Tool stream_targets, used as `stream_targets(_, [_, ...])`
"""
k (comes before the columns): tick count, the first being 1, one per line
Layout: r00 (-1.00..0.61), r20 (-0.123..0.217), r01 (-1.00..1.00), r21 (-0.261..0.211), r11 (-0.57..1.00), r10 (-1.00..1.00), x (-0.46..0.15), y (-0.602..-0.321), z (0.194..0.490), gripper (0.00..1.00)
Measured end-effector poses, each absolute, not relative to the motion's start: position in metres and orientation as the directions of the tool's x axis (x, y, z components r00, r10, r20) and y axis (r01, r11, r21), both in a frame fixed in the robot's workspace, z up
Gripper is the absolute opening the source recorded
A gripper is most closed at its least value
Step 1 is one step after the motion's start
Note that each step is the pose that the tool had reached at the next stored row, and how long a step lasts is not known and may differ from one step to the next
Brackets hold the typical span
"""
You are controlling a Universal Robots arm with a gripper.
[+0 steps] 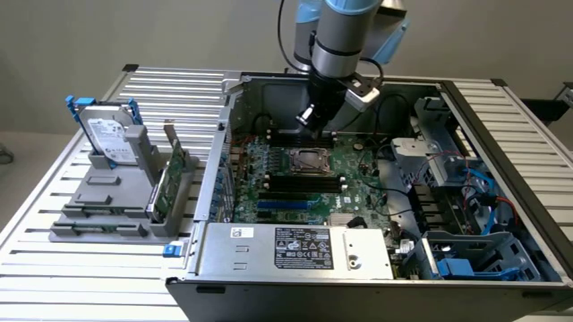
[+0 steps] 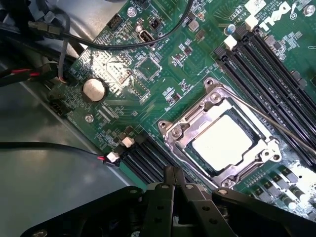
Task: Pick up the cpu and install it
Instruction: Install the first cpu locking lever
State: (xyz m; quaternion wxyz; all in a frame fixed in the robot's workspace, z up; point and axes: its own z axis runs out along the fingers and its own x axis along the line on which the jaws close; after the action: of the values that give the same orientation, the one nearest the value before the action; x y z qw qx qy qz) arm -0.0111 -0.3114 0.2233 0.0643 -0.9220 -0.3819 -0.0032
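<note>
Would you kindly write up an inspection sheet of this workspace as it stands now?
Surface: slatted metal table, carrying an open computer case.
Job's things: cpu lies flat in the motherboard socket, whose frame is down.
Clutter: hard drive and green circuit card stand in a grey holder, at the exterior view's left.
Grippers: gripper shut, empty, above the board beside the socket.
Cables: black leads cross the case floor.
Surroundings: plain wall.
</note>
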Motion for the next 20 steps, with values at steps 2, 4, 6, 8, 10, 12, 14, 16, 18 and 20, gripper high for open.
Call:
stream_targets(2, [0.708,0.054,0.704,-0.117,-0.700,0.704,-0.013,-0.313,0.225,0.11])
stream_targets(4, [0.708,0.053,0.704,-0.118,-0.700,0.704,-0.014,-0.314,0.227,0.11])
stream_targets(6, [0.709,0.052,0.704,-0.119,-0.700,0.704,-0.015,-0.318,0.228,0.11])
stream_targets(8, [0.709,0.052,0.704,-0.119,-0.700,0.704,-0.016,-0.324,0.229,0.11])
stream_targets(10, [0.709,0.052,0.704,-0.119,-0.700,0.704,-0.019,-0.330,0.232,0.11])
stream_targets(12, [0.709,0.052,0.704,-0.119,-0.700,0.704,-0.023,-0.335,0.234,0.11])
stream_targets(14, [0.709,0.052,0.704,-0.119,-0.700,0.704,-0.026,-0.340,0.236,0.11])
stream_targets(16, [0.708,0.052,0.704,-0.119,-0.700,0.704,-0.029,-0.345,0.238,0.11])
stream_targets(18, [0.709,0.052,0.704,-0.119,-0.700,0.704,-0.032,-0.351,0.240,0.11])
stream_targets(20, [0.709,0.052,0.704,-0.119,-0.700,0.704,-0.032,-0.357,0.244,0.11])
